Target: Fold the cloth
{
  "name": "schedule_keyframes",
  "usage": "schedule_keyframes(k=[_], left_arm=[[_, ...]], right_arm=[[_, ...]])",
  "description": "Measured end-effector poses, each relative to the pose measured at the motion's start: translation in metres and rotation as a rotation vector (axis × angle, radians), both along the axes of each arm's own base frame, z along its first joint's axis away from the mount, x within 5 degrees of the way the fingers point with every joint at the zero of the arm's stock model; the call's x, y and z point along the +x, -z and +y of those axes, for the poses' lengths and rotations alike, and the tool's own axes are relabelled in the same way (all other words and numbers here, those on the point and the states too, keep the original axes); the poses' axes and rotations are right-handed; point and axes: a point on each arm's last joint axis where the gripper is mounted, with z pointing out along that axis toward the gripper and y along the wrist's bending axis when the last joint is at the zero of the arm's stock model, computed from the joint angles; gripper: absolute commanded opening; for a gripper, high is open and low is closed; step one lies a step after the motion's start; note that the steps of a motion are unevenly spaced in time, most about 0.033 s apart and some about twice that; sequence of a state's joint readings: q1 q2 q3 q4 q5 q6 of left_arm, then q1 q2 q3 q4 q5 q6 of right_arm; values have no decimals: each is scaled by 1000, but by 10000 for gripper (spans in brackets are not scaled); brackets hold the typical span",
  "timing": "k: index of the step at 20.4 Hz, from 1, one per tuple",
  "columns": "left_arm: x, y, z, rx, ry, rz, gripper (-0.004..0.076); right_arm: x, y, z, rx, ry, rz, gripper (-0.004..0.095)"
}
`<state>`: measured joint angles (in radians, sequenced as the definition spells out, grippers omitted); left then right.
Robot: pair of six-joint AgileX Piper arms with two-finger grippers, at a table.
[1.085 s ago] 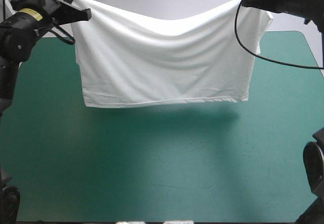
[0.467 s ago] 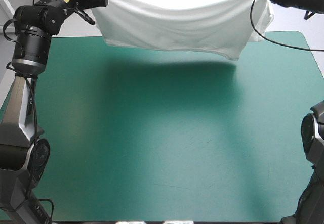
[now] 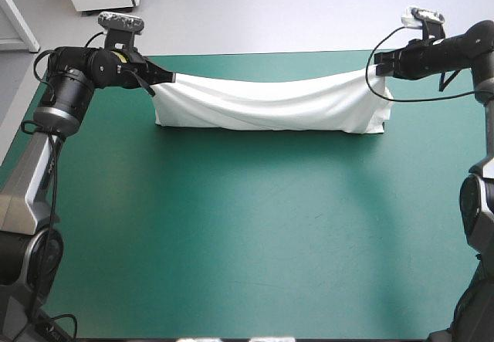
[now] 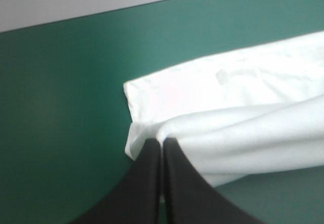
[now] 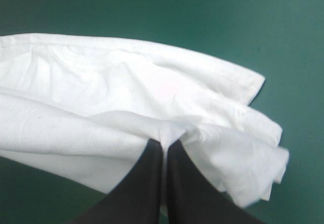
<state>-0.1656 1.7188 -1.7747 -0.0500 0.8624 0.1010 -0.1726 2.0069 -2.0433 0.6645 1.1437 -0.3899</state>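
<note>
The white T-shirt stretches as a long band across the far part of the teal-green table, its lower folds resting on the cover. My left gripper is shut on the T-shirt's left end, held well above the table. My right gripper is shut on the right end at about the same height. In the left wrist view the black fingers meet in a point on the T-shirt, which lies ahead of them. The right wrist view shows my gripper pinching bunched T-shirt folds.
The table's far edge runs just beyond the T-shirt. A wide stretch of teal-green cover lies between the T-shirt and the near edge. The right arm's cable hangs in a loop beside the T-shirt's right end.
Both arms have lowered the T-shirt. It hung high as a sheet earlier; now it sags onto the table as a low band.
</note>
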Motion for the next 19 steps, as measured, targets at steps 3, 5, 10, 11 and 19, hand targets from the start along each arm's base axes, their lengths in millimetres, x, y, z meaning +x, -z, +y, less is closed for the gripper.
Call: schedule_keyframes(k=[3, 5, 10, 11, 19], left_arm=[[-17, 27, 3, 18, 1, 105, -9], [-26, 45, 4, 26, 1, 170, -9], [-56, 84, 7, 27, 4, 332, -9], [-60, 87, 8, 28, 5, 343, -9], [-95, 122, 12, 44, 23, 471, -9]], right_arm=[[-17, 24, 3, 2, -9, 84, -17], [-25, 37, 5, 5, -20, 122, -17], [-58, 75, 30, -105, -93, 280, -17], [-63, 80, 32, -122, -102, 301, -17], [-108, 111, 37, -227, -115, 459, -17]])
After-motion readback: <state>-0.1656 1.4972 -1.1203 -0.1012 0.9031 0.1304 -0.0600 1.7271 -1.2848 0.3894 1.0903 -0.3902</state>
